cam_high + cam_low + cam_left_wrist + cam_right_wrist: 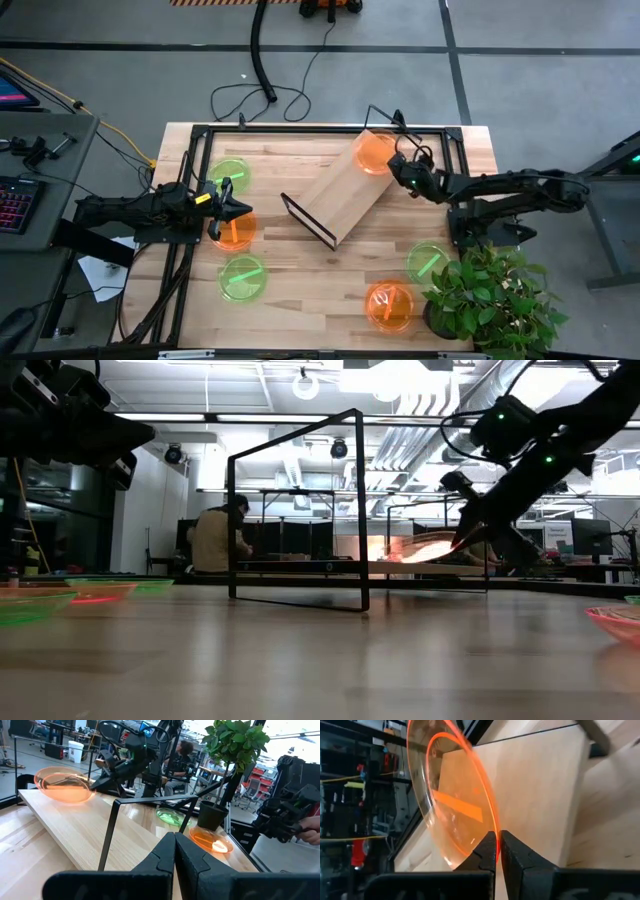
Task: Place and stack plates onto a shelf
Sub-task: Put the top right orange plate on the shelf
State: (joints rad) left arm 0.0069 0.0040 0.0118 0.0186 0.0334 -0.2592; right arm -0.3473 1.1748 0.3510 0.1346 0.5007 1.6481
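Observation:
The shelf (340, 195), a light board with a black wire frame, lies slantwise mid-table. An orange plate (375, 152) sits at its far end, with my right gripper (393, 163) shut on its rim. Loose on the table lie green plates (230, 172), (243, 277), (428, 262) and orange plates (232, 230), (390, 305). My left gripper (248, 208) hovers shut and level above the left orange plate, touching nothing. My right gripper pinches the orange plate's rim (492, 832) between its two fingers, on the side facing the table's right edge. The fingers slant down from the right. The plate (425, 545) is tilted, its held side raised and its other side low at the shelf board.
A potted plant (490, 295) stands at the near right corner beside two plates. The shelf's upright wire frame (300, 510) rises at its near end. A black frame (200, 130) borders the table's far and left sides. A person (215, 540) sits in the room beyond.

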